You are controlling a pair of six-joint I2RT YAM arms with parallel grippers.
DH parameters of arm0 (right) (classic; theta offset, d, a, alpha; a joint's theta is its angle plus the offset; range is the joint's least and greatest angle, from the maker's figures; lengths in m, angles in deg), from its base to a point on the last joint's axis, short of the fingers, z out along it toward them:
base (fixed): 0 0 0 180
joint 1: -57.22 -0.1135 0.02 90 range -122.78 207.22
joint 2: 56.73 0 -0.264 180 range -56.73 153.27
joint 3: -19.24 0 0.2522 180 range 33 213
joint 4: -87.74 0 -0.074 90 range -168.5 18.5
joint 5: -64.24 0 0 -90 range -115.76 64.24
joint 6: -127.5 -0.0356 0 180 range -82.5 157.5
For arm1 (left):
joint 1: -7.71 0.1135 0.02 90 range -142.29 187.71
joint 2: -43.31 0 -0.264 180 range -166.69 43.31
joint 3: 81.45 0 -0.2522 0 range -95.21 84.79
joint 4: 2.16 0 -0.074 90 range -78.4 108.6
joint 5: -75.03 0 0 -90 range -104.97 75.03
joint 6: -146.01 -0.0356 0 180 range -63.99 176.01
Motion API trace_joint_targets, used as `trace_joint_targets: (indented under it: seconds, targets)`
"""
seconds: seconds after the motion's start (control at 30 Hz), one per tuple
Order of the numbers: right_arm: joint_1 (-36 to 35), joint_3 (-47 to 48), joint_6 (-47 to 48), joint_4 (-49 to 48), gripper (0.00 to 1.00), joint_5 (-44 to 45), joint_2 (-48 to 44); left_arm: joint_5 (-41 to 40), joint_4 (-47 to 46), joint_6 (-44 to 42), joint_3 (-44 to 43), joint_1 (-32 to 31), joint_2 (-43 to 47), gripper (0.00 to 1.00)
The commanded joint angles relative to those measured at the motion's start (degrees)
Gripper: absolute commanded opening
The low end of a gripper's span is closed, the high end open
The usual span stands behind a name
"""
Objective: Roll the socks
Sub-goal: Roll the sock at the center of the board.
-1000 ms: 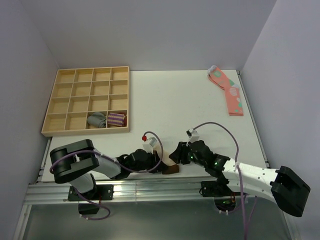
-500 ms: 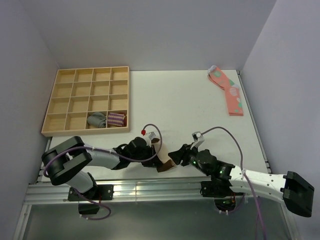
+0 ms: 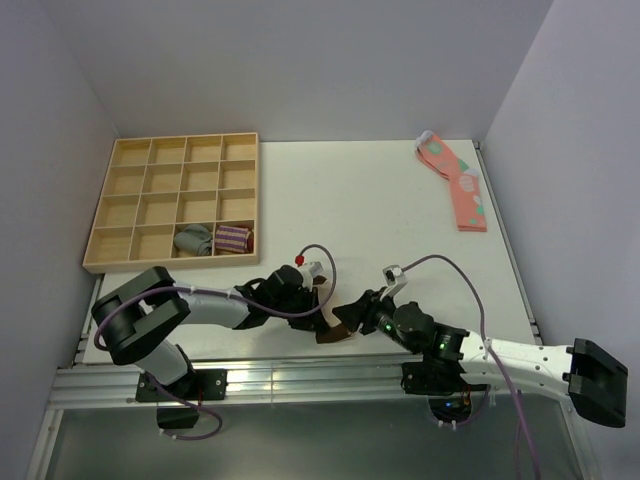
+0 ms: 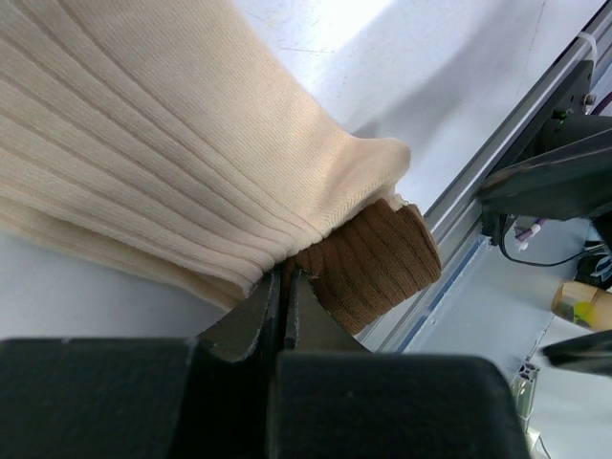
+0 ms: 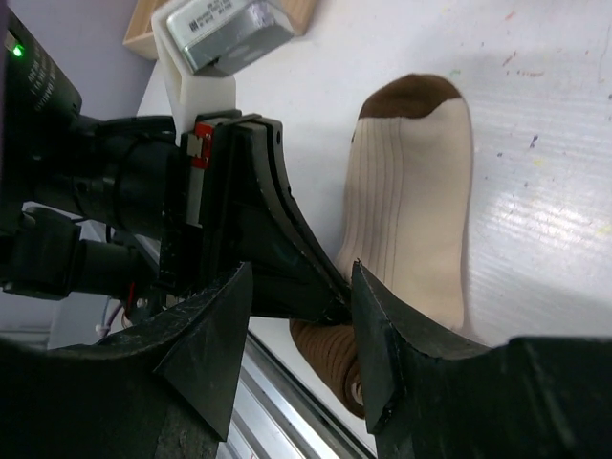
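The socks (image 5: 411, 210) are beige and ribbed, with a dark brown toe and a brown cuff (image 4: 373, 258), and lie at the table's near edge. In the top view only beige and brown bits of the socks (image 3: 338, 334) show between the two grippers. My left gripper (image 4: 284, 275) is shut, its tips pinching the fabric where beige meets the brown cuff. My right gripper (image 5: 302, 270) stands open just right of it, its fingers on either side of the left gripper's (image 3: 320, 315) tips and over the cuff. From above, the right gripper (image 3: 347, 318) almost touches the left one.
A wooden compartment tray (image 3: 170, 205) stands at the back left and holds a grey rolled sock (image 3: 193, 240) and a purple-striped one (image 3: 233, 239). Pink socks with green spots (image 3: 456, 185) lie at the back right. The metal rail (image 3: 300, 372) runs along the near edge, right beside the cuff.
My left gripper has barely moved, still shut on the sock. The right arm rose a little and is still moving.
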Motion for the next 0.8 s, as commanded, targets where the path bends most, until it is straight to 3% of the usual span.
trace_joint_targets:
  seconds: [0.0,0.6,0.77]
  targets:
    - [-1.1,-6.8,-2.8,-3.0,0.53,2.1,1.3,-1.6,7.8,-4.1,0.0,0.0,-2.9,0.0]
    - [-5.6,-9.4,-11.2,4.7,0.52,6.8,1.2,-1.5,7.1,-3.9,-0.4,0.0,-4.2,0.0]
    - [-7.8,-7.0,-13.2,6.1,0.52,10.8,6.8,-1.4,7.6,-4.1,-0.1,0.0,-3.9,0.0]
